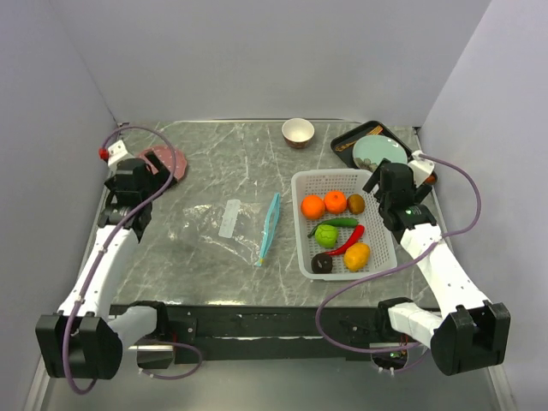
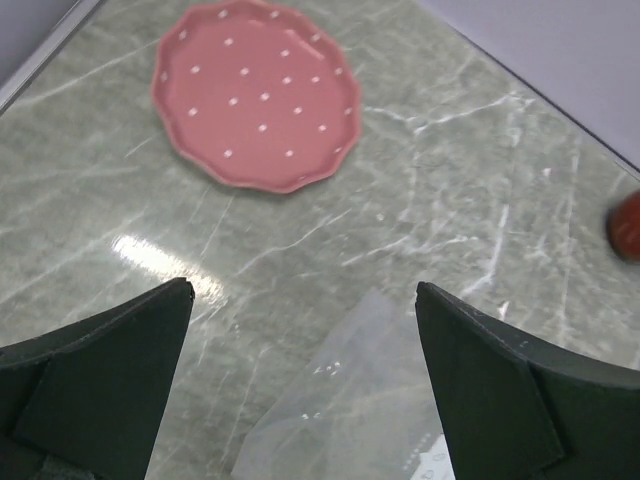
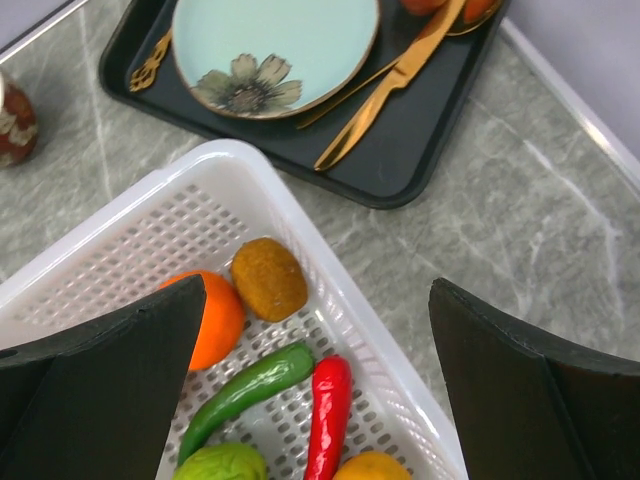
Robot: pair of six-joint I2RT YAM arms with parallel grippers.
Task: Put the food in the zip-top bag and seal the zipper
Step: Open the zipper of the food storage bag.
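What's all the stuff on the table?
zip-top bag: 1, clear, teal zipper, middle
basket: 1, white, right of bag
oranges: 2, orange, basket's far end
kiwi: 1, brown, beside oranges
chilies: 2, red and green, basket middle
green fruit: 1, basket middle
yellow-orange fruit: 1, basket's near end
donut-like piece: 1, dark brown, basket's near end
bowl: 1, tan, far middle
plates: 2, pink far left, blue on black tray far right
grippers: 2, black, open
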